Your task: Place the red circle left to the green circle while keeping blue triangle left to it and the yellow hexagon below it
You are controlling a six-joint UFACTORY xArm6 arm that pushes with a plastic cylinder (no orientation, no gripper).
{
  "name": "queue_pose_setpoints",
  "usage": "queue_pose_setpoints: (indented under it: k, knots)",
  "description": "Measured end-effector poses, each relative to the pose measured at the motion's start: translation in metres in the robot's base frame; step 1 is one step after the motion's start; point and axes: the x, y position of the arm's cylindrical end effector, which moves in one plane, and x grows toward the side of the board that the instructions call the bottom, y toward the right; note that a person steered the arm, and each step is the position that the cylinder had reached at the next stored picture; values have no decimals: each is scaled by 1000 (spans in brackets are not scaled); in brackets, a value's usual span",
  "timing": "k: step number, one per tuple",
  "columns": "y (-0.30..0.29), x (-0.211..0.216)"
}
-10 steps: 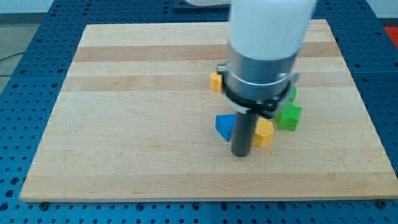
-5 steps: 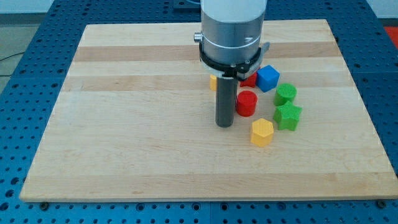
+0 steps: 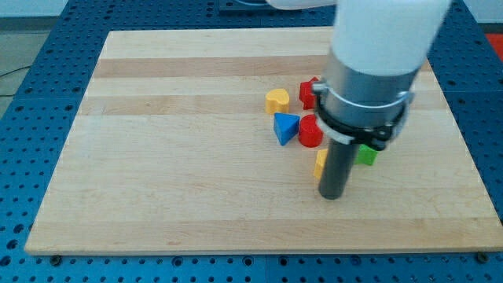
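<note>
My tip (image 3: pixel 332 196) is resting on the pale, striped wooden bench (image 3: pixel 173 157); there is no pincer. At its 11 o'clock, the red circle (image 3: pixel 309 132) is touching the blue triangle (image 3: pixel 284 127); the yellow hexagon (image 3: pixel 320 163) is peeking out beside the rod.

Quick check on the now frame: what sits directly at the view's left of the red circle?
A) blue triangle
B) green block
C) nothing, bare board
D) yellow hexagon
A: the blue triangle lies right against the view's left side of the red circle, while my tip is lower, toward the view's bottom right of both.
</note>
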Motion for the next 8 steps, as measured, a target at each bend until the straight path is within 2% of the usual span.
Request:
queue_pose_setpoints:
  k: [2,3,4,7,8]
  knots:
    - [-1,-7]
    - [32,8]
    - [61,-3]
    - [19,-34]
    - [31,-29]
